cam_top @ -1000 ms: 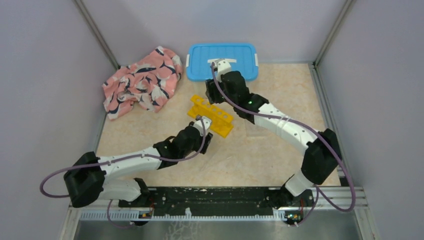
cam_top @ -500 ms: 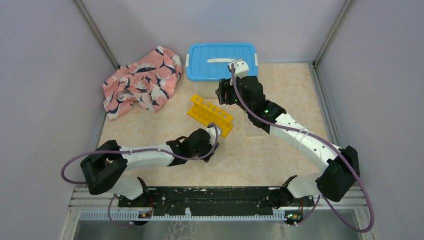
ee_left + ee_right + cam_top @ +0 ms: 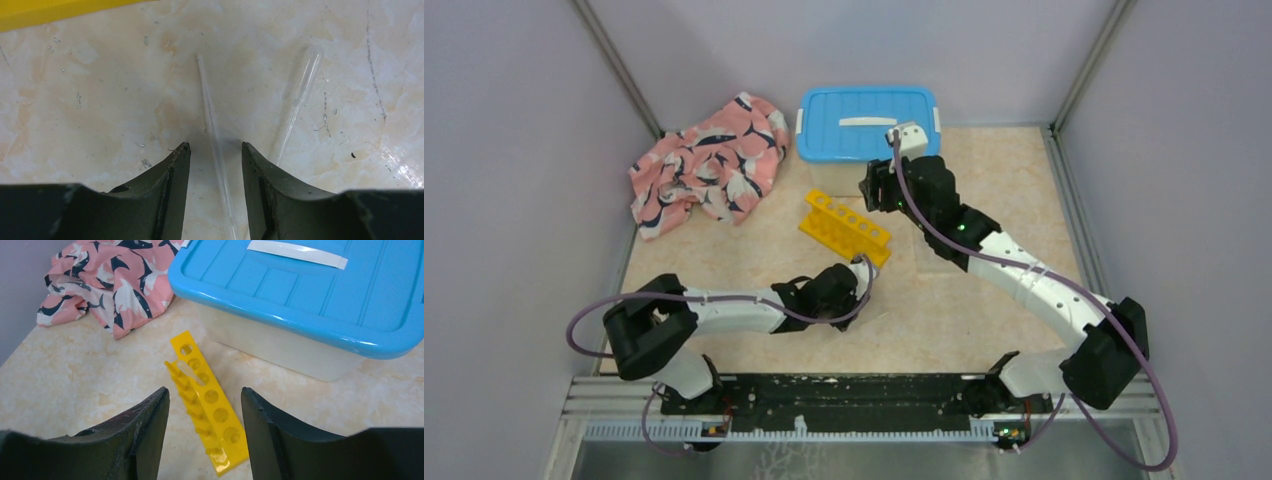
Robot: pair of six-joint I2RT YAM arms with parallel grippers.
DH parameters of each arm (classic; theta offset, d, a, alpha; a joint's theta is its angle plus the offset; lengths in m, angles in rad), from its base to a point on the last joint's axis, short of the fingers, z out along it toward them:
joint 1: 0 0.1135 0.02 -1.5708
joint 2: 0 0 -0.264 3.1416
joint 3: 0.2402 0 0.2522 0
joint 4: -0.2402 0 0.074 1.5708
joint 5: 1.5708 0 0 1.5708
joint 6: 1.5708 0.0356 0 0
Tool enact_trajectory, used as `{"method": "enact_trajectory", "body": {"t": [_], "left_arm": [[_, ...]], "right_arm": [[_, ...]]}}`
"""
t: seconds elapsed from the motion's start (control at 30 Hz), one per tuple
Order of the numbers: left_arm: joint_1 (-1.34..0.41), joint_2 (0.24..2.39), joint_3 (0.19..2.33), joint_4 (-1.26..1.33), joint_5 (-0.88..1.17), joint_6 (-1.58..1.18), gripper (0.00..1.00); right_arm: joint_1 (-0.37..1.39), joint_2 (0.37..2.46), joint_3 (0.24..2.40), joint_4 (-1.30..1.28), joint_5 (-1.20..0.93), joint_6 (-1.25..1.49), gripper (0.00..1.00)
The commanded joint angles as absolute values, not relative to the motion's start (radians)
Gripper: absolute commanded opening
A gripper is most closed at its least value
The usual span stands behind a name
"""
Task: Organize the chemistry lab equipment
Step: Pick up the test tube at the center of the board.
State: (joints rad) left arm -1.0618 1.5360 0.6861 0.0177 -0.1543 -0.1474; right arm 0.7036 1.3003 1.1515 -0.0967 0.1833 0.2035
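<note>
Two thin clear tubes lie on the marble table in the left wrist view. One tube (image 3: pixel 212 117) runs between the fingers of my left gripper (image 3: pixel 214 147), which is open and low over the table, a gap showing on each side of the tube. The other tube (image 3: pixel 300 95) lies just right of the right finger. The long yellow holed rack (image 3: pixel 844 228) lies flat just beyond, its edge (image 3: pixel 50 10) at the top left. My right gripper (image 3: pixel 204 392) hangs open and empty above the rack (image 3: pixel 210 400). From above, the left gripper (image 3: pixel 851 290) is near the rack's front end and the right gripper (image 3: pixel 874 186) is behind the rack.
A white bin with a blue lid (image 3: pixel 869 120) stands at the back centre, close behind the right gripper. A pink whale-patterned cloth (image 3: pixel 709 165) lies crumpled at the back left. Grey walls close in both sides.
My left arm has come down low over the table in front of the rack and its fingers have narrowed around the tube. The right gripper moved right, then held still.
</note>
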Motion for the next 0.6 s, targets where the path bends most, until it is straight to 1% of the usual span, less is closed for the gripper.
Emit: {"method": "enact_trajectory", "body": {"t": [0.0,0.03,0.1,0.13,0.2,0.27,0.37,0.57], "left_arm": [[-1.081,1.58,0.728,-0.009,-0.194,-0.179,0.47],[-1.083,1.59,0.731,-0.025,-0.205,-0.185,0.46],[-1.086,1.608,0.737,-0.038,-0.216,-0.195,0.37],[-1.088,1.619,0.74,-0.043,-0.218,-0.199,0.31],[-1.091,1.635,0.743,-0.057,-0.227,-0.211,0.14],[-1.093,1.649,0.746,-0.073,-0.235,-0.223,0.07],[-1.096,1.656,0.743,-0.083,-0.235,-0.241,0.0],[-1.111,1.629,0.769,-0.153,-0.261,-0.278,0.0]], "right_arm": [[0.696,1.248,1.154,-0.043,0.194,0.21,0.55],[0.696,1.245,1.15,-0.043,0.196,0.21,0.55],[0.694,1.237,1.147,-0.042,0.198,0.211,0.55],[0.693,1.232,1.145,-0.041,0.2,0.212,0.55],[0.693,1.225,1.138,-0.041,0.204,0.214,0.55],[0.691,1.218,1.134,-0.041,0.204,0.216,0.55],[0.692,1.212,1.124,-0.044,0.205,0.22,0.55],[0.692,1.191,1.112,-0.045,0.211,0.225,0.55]]}}
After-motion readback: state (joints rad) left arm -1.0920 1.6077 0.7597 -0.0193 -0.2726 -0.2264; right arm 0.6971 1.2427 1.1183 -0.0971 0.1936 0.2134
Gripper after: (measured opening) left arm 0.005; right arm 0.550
